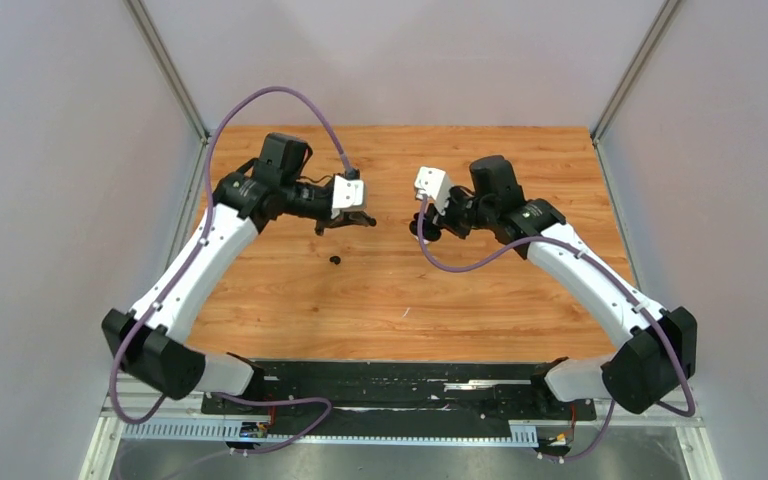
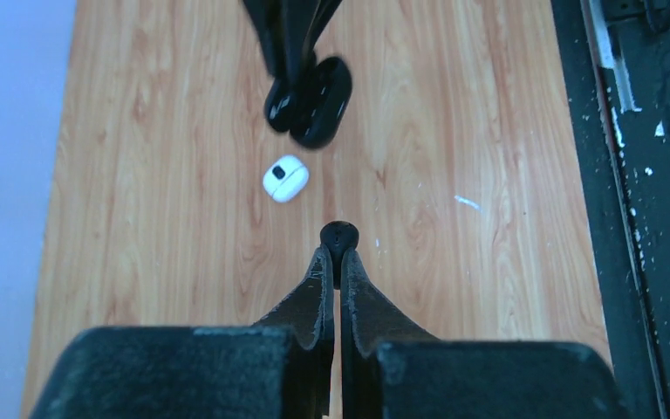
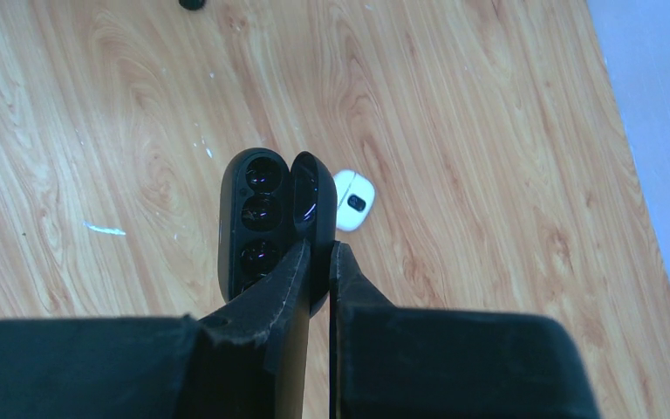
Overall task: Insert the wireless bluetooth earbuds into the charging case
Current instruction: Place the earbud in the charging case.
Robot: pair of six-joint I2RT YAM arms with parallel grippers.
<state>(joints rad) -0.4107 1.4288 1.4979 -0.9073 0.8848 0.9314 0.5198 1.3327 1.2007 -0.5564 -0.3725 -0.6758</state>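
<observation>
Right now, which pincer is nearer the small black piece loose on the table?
Left. The left pincer hangs right by the black piece; the right pincer, gripping the open black case, is well off to its right.

Top camera: high behind, whole table (image 1: 400, 310). Wrist cameras: close, low, facing each other; all show right gripper (image 3: 319, 250).

White pebble (image 2: 285, 178) lies between left claw (image 2: 338, 256) and held black case (image 2: 323, 100)
</observation>
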